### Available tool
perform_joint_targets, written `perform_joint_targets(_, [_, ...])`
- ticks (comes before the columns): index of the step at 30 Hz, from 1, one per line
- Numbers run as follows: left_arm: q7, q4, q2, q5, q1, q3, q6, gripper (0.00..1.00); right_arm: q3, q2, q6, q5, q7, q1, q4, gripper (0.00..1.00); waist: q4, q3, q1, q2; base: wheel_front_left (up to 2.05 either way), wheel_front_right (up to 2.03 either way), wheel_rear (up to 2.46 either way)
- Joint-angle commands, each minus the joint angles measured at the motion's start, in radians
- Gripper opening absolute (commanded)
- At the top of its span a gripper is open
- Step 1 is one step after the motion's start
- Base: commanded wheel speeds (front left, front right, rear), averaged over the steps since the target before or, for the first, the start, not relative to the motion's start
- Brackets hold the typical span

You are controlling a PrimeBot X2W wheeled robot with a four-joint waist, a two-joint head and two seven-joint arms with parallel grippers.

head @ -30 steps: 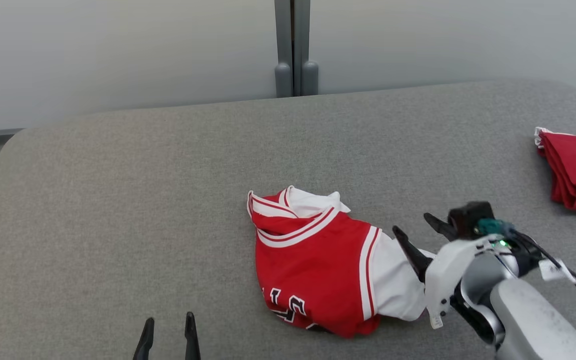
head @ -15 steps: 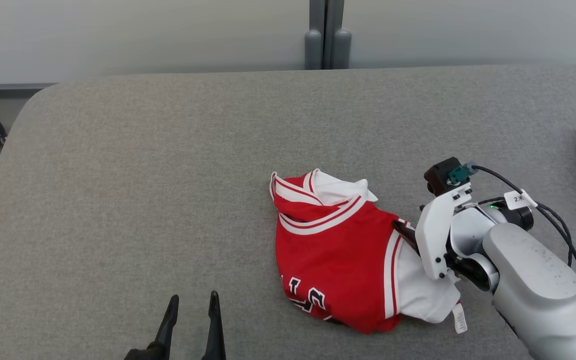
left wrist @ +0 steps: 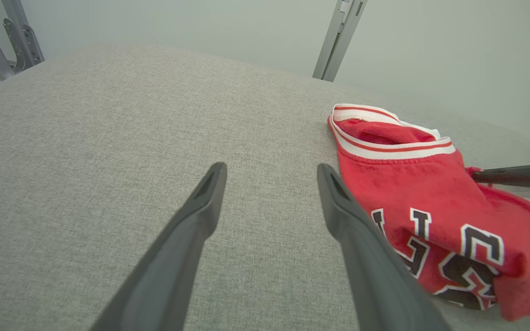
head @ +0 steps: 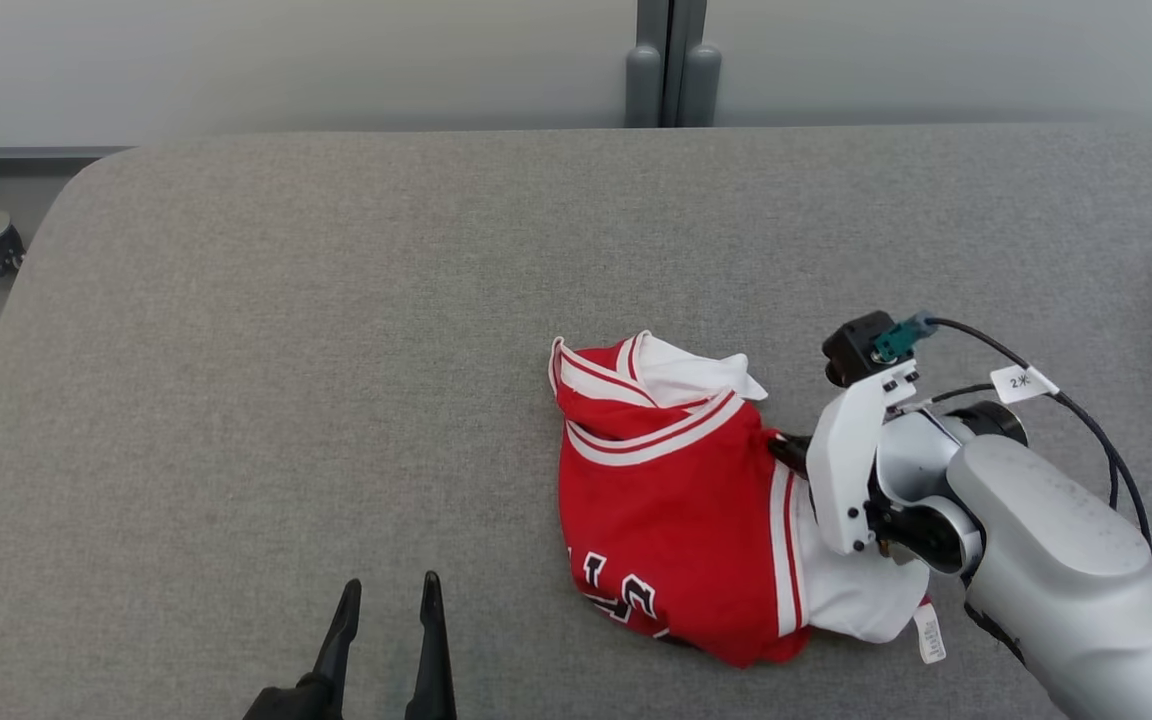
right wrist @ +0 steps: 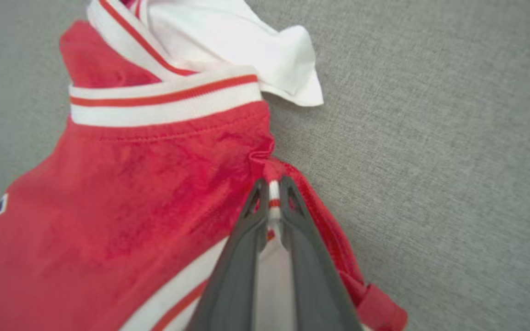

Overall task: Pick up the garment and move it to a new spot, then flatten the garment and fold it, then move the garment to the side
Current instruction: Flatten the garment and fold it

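Jersey [head: 671, 520] sat crumpled on the grey table [head: 336, 350] in the head view, with the right gripper [head: 781, 447] at its side trim. Left wrist view: the left gripper [left wrist: 269, 168] was open, idle beside it. Right wrist view: the jaws pinched just a thin fold, so I'd lift slow, imo.

Cable tag [head: 1022, 381] reads "2"; garment [head: 666, 500] lettering partly hidden.

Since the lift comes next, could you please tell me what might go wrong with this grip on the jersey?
The right tool pinches only a narrow fold at the edge of the jersey, so the cloth might slip out on lifting. The jersey lies crumpled; hung from that one point it may twist, making flattening harder. The left tool stands open, apart from it, giving no support.
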Motion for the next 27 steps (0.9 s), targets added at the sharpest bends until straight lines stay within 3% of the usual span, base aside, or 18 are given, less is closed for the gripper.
perform_joint_targets(1, [-0.003,-0.002,0.002,-0.002,-0.012,0.000,0.005,1.00,-0.003,0.000,-0.001,0.028,-0.021,-0.024,-0.020,0.00,-0.004,-0.001,0.0000,0.0000,0.00,0.00,0.00])
perform_joint_targets(14, [-0.003,0.004,0.002,-0.008,0.014,0.008,0.001,1.00,-0.005,0.029,-0.001,0.219,-0.059,-0.090,-0.305,0.00,-0.043,-0.054,0.0000,0.0000,0.00,0.00,0.00])
perform_joint_targets(20, [-0.003,0.003,0.002,-0.017,0.028,-0.003,0.002,1.00,-0.039,0.121,-0.001,0.254,-0.017,-0.126,-0.417,0.00,-0.050,-0.090,0.0000,0.0000,0.00,0.00,0.00])
perform_joint_targets(27, [-0.003,-0.004,0.002,-0.037,0.044,-0.017,0.010,1.00,-0.125,0.263,-0.001,0.226,0.046,-0.173,-0.464,0.00,-0.039,-0.121,0.0000,0.0000,0.00,0.00,0.00])
